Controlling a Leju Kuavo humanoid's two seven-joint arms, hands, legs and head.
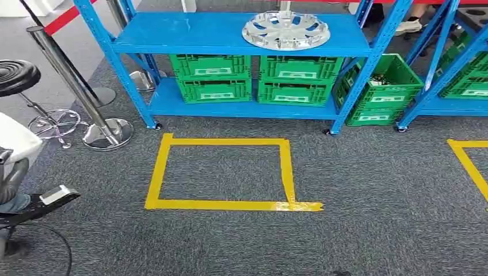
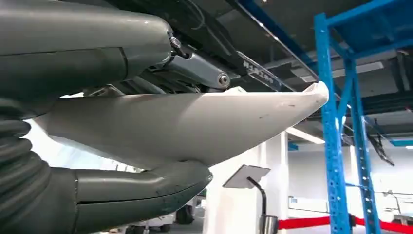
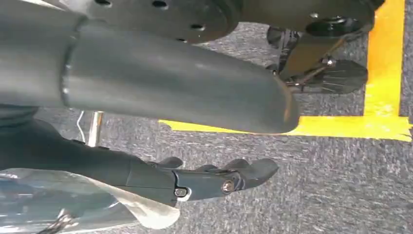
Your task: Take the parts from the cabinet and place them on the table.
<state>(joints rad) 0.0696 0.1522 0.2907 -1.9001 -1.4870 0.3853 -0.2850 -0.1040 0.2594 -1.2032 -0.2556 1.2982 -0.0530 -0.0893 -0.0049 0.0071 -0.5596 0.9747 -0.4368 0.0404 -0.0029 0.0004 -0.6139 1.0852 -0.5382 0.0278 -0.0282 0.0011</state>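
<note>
My left hand [image 2: 97, 161] grips a curved white part [image 2: 195, 126], thumb on one face and fingers on the other. In the head view this white part [image 1: 16, 144] and my left hand [image 1: 11, 179] sit at the far left edge. A silver wheel cover [image 1: 286, 30] lies on the upper shelf of the blue cabinet [image 1: 190, 34]. My right hand [image 3: 195, 141] hangs over the carpet with its fingers [image 3: 219, 180] stretched out apart from the thumb and bare floor between them. A pale glossy shape [image 3: 73, 209] lies behind those fingers; what it is stays unclear.
Green crates [image 1: 213, 77] fill the cabinet's lower shelf, and two more [image 1: 382, 86] stand stacked on the floor at its right end. A yellow tape square [image 1: 224, 172] marks the carpet in front. Chrome barrier posts [image 1: 106, 129] and a black stool [image 1: 17, 75] stand at the left.
</note>
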